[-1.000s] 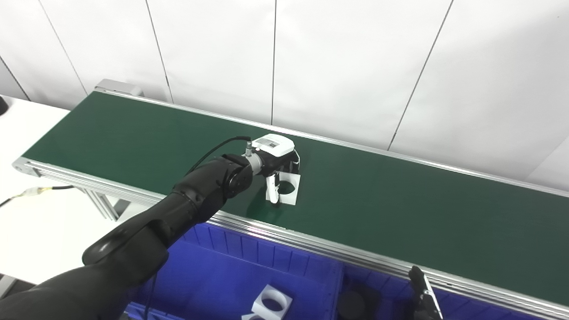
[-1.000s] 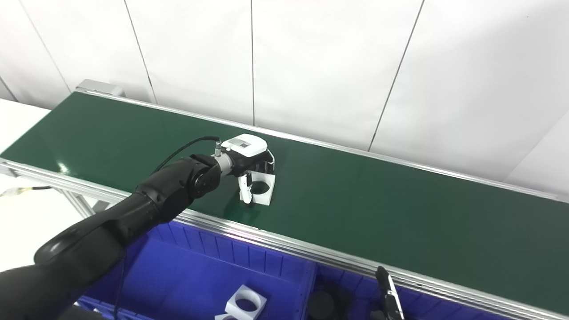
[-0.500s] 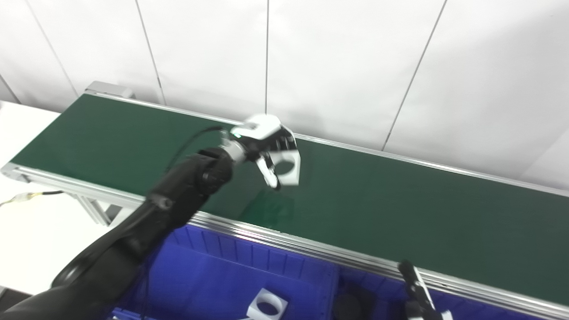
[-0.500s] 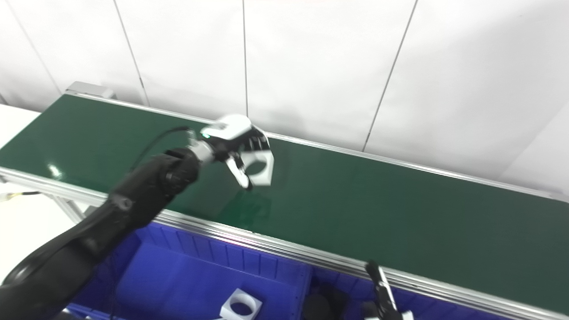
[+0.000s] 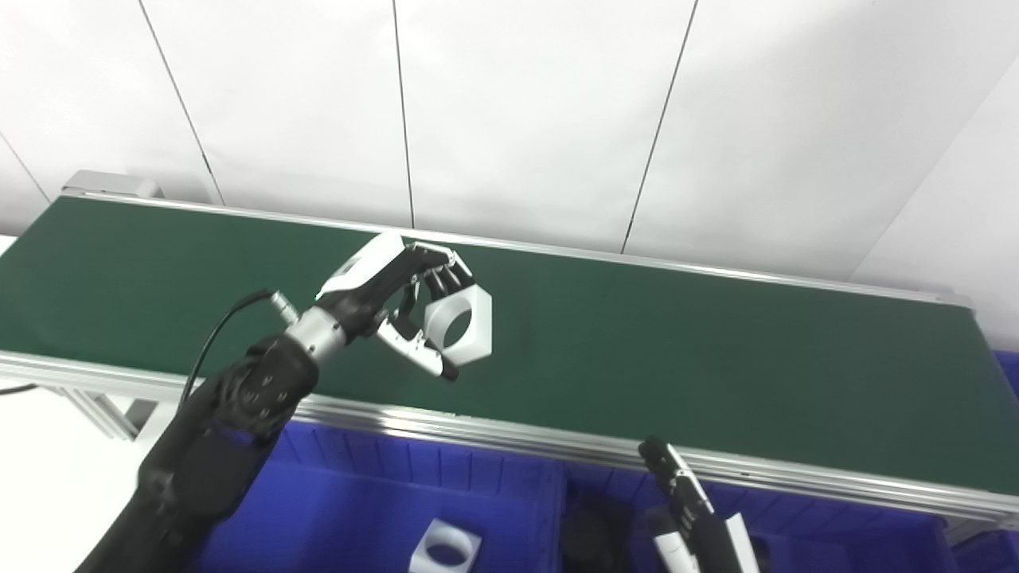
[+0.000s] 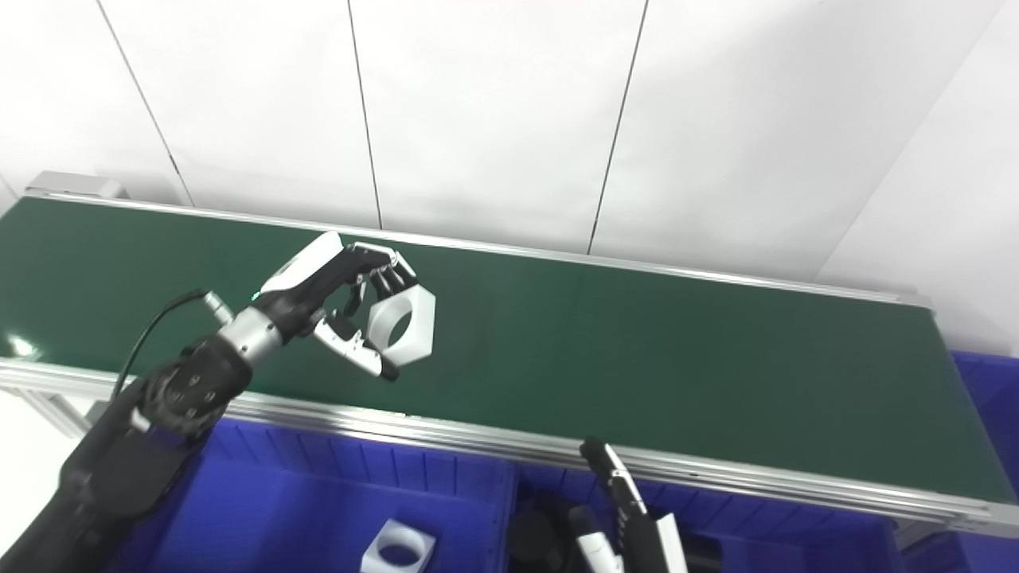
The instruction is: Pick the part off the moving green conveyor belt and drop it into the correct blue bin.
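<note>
Above the belt: the left hand [image 5: 390,306] is clamped on the white part [image 5: 459,325], lifted clear of the green conveyor belt [image 5: 677,350]; fingers over its top edge, thumb under its lower face

Part shape: a square block with a round hole through it; matte white, flat-sided, sharp-cornered

Handling: looks rigid and light, likely plastic; smooth faces could slip, so pinching two opposite flats seems the safest hold

Nearer than the belt: blue bin [image 5: 358,509] with ribbed walls, holding a similar white holed block [image 5: 446,547]; judged the matching bin

Beside that bin: a second blue compartment [image 6: 836,533] holding dark round pieces [image 5: 585,533]

Right hand [image 5: 689,517]: low at the belt's near rail, fingers extended and apart, holding nothing

Belt surface: smooth, faintly glossy; aluminium rails
</note>
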Robot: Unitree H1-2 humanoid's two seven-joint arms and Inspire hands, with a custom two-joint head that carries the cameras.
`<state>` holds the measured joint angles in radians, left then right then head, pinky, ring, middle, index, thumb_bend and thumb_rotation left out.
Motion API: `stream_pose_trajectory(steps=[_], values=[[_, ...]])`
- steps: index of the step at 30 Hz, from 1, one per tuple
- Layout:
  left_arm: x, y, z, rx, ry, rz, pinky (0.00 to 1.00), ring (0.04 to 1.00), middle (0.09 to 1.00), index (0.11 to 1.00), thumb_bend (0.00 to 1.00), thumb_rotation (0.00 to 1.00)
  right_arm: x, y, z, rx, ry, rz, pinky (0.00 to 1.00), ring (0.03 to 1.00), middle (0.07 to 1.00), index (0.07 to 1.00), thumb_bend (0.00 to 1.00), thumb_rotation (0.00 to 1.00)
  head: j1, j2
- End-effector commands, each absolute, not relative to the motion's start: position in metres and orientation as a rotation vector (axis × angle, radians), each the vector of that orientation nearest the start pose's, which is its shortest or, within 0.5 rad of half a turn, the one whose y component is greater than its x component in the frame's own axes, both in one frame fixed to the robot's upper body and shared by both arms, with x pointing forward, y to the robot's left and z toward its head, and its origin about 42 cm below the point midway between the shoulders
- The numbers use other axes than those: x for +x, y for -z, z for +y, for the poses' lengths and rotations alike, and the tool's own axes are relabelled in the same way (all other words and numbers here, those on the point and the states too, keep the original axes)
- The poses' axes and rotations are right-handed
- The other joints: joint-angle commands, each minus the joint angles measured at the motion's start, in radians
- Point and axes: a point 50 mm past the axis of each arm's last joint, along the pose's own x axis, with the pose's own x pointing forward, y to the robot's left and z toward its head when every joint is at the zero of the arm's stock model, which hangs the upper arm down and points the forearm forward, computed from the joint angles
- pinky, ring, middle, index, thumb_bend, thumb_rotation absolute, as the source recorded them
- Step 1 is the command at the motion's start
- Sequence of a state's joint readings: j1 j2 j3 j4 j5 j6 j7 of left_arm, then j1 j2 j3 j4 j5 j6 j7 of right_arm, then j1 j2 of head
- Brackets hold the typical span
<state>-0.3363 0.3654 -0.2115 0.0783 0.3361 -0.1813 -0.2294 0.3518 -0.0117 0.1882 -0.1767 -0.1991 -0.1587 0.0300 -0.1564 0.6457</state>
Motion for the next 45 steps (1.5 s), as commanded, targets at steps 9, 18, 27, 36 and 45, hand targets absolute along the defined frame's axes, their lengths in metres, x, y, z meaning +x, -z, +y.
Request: stream_pose_trajectory(steps=[9,18,27,36,45], values=[[0.322,-0.170,0.228,0.654,0.464,-0.389,0.19,0.441,0.424,0.516,0.49,0.00,0.169,-0.091,-0.164,-0.158,-0.150,-0.058,0.97,0.955,0.921,0.937,0.69,0.99,-0.011,0.064],[0.278,-0.130,0.216,0.633,0.507,-0.178,0.22,0.446,0.437,0.516,0.49,0.00,0.170,-0.094,-0.166,-0.164,-0.155,-0.062,0.98,0.952,0.916,0.934,0.71,1.00,0.000,0.083],[0.252,-0.111,0.207,0.731,0.528,0.026,0.25,0.395,0.510,0.494,0.50,0.00,0.171,-0.098,-0.170,-0.174,-0.162,-0.068,0.98,0.954,0.923,0.940,0.70,1.00,0.019,0.101],[0.248,-0.097,0.204,0.864,0.635,0.202,0.39,0.395,0.500,0.547,0.49,0.00,0.170,-0.103,-0.169,-0.170,-0.161,-0.073,0.97,0.948,0.920,0.939,0.68,1.00,0.047,0.119],[0.246,-0.091,0.191,0.964,0.668,0.349,0.43,0.429,0.530,0.803,0.50,0.00,0.167,-0.111,-0.168,-0.157,-0.161,-0.072,0.97,0.948,0.923,0.936,0.70,1.00,0.076,0.132]])
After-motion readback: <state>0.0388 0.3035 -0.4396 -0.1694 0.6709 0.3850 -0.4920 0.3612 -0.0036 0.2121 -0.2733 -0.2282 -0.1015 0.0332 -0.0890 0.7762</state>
